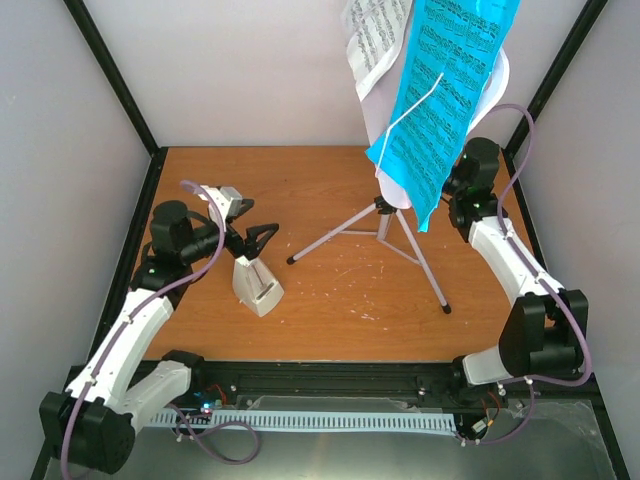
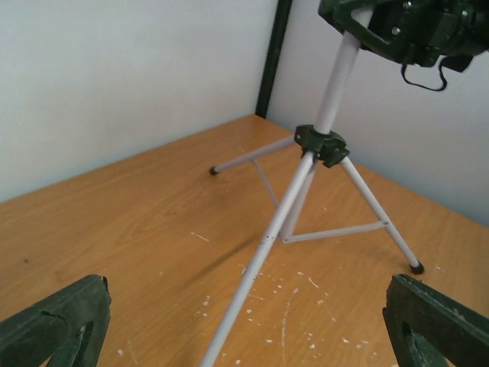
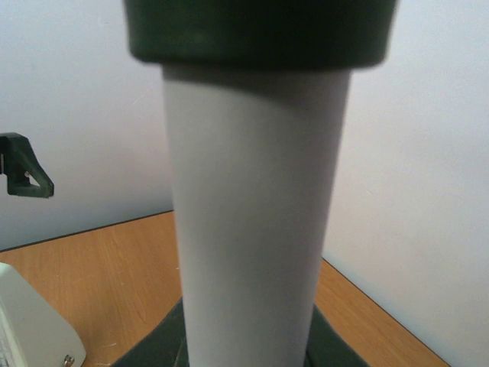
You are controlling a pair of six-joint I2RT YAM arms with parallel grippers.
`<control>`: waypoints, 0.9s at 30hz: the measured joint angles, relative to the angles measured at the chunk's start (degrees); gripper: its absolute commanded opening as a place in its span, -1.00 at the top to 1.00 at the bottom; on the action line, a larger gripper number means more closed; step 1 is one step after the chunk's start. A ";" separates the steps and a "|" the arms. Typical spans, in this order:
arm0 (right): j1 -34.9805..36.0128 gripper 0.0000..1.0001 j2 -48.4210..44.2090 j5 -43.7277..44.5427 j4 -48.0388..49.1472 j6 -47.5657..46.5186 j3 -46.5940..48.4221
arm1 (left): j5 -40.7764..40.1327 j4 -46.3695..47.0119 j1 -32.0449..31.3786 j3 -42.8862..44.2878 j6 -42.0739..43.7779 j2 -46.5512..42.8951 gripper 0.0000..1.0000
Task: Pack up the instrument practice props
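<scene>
The left claw (image 1: 258, 238) hangs spread wide just beside the white metronome (image 1: 256, 284), which stands at the left of the surface (image 1: 340, 325). Further right, the music stand (image 1: 384, 214) stands on its tripod and carries the blue and white sheet-music pages (image 1: 440, 90). The right claw (image 2: 367, 27) pinches its pole.

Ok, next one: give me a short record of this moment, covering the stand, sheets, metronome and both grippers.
stand: upright on the table, three legs spread
sheets: blue sheet and white sheet, both up on the stand
metronome: on the table near the left gripper, not held
left gripper: open, empty, facing the stand
right gripper: closed on the stand's pole, above the leg hub
</scene>
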 measured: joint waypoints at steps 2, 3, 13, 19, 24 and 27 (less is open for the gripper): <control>0.20 0.89 0.72 -1.01 0.42 0.09 0.44 | 1.92 0.00 -0.55 0.00 0.02 1.31 -0.92; 0.20 0.81 0.92 -1.42 0.81 0.24 0.46 | 2.56 -0.02 -0.81 0.00 0.02 1.95 -0.90; 0.55 -0.43 1.29 -1.22 3.43 4.31 0.11 | 3.74 1.73 -10.64 2.56 -6.36 9.14 -0.85; 0.50 -0.90 -3.56 4.63 4.74 5.05 -6.03 | 1.88 4.11 -17.05 7.06 -11.65 14.45 -0.85; 0.46 -1.00 -11.72 13.88 3.30 5.22 -12.61 | -1.07 4.79 -20.09 13.66 -12.41 21.81 -0.84; 0.46 -1.00 -18.60 23.19 0.76 6.05 -16.76 | -2.36 5.05 -20.37 16.61 -12.35 27.61 -0.83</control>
